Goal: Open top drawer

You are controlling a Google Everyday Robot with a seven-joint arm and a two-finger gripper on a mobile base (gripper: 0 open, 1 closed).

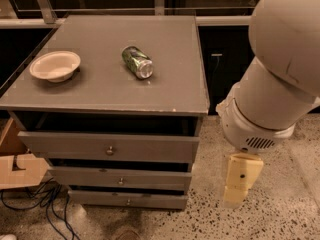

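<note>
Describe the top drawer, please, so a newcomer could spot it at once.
The grey cabinet stands beside the gripper, which hangs well above the floor. The top drawer is the highest of its three fronts, and the widest and tallest.

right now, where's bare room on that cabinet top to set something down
Widest bare patch: the cabinet top right of the can, out to its right edge. The front strip ahead of the bowl and can is bare too. Tightest between bowl and can. The gripper hangs right of the cabinet, slightly above the height of its top.
</note>
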